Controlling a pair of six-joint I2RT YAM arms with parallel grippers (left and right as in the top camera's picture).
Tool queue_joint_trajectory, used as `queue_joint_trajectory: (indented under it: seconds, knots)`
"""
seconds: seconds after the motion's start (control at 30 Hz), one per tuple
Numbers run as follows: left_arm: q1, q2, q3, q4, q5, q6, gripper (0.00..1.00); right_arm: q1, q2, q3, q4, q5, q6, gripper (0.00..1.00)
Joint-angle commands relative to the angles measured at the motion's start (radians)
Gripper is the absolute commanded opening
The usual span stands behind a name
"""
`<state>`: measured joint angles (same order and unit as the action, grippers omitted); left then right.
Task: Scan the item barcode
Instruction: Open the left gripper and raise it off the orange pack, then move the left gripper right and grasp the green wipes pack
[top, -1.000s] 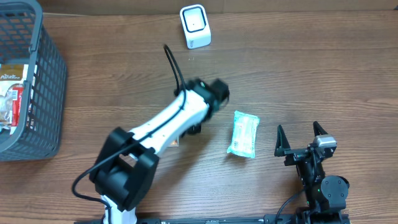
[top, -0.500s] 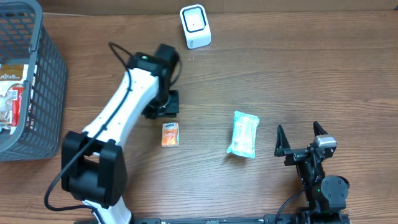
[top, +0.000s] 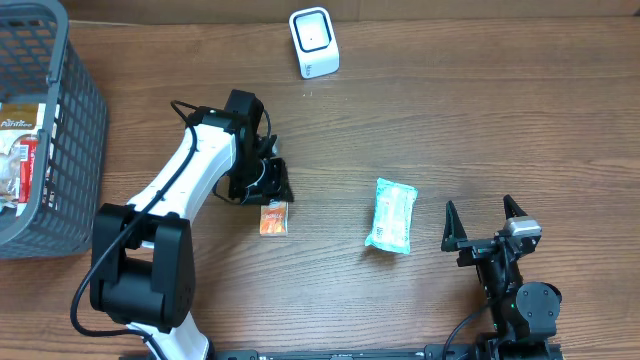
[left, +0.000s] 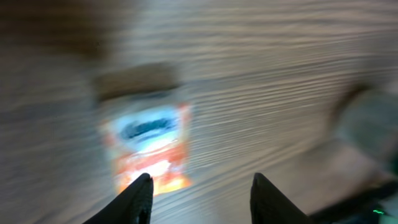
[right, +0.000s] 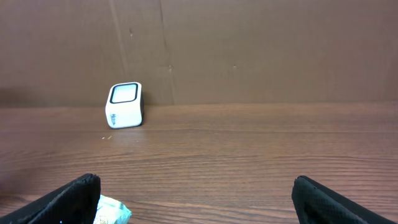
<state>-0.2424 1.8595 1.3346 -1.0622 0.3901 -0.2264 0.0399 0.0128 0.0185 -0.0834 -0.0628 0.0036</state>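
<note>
basket (top: 70, 150) sits at the table's (top: 470, 110) left edge, with packets (top: 18, 150) inside by its right wall. left arm (top: 195, 180) reaches in from the front edge toward the middle. left gripper (top: 268, 188) hangs at the top end of the orange packet (top: 273, 218), which lies flat left of centre. overhead can't tell whether they touch. left wrist view is blurred: jaws parted, bare wood between the fingers (left: 138, 198), orange packet just beyond the left fingertip, not clamped. white scanner (top: 314, 42) stands near the back edge, window toward the front, well apart from both packets. teal packet (top: 391, 215) lies flat right of centre, between the orange packet and the right gripper (top: 479, 215). right gripper sits near the front edge, jaws spread wide, nothing in them.
</note>
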Motion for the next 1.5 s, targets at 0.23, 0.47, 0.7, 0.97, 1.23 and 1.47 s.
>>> queue_joint_trajectory:
  seconds: [0.23,0.47,0.7,0.97,1.23,1.47]
  knots:
    - [-0.210,-0.093,0.059,0.149,0.202,-0.059,0.53,-0.002,-0.010,-0.011,0.003,0.008,-0.004,1.00]
    - [-0.377,-0.093,0.059,0.302,0.159,-0.177,0.54,-0.002,-0.010,-0.011,0.003,0.008,-0.004,1.00]
    - [-0.446,-0.092,0.058,0.304,0.035,-0.235,0.53,-0.002,-0.010,-0.011,0.003,0.008,-0.004,1.00]
    - [-0.507,-0.040,0.053,0.304,-0.016,-0.295,0.52,-0.002,-0.010,-0.011,0.003,0.008,-0.004,1.00]
    - [-0.513,0.029,0.053,0.298,0.002,-0.305,0.42,-0.002,-0.010,-0.011,0.003,0.008,-0.004,1.00]
    - [-0.512,0.029,0.053,0.296,0.002,-0.304,0.27,-0.002,-0.010,-0.011,0.003,0.008,-0.004,1.00]
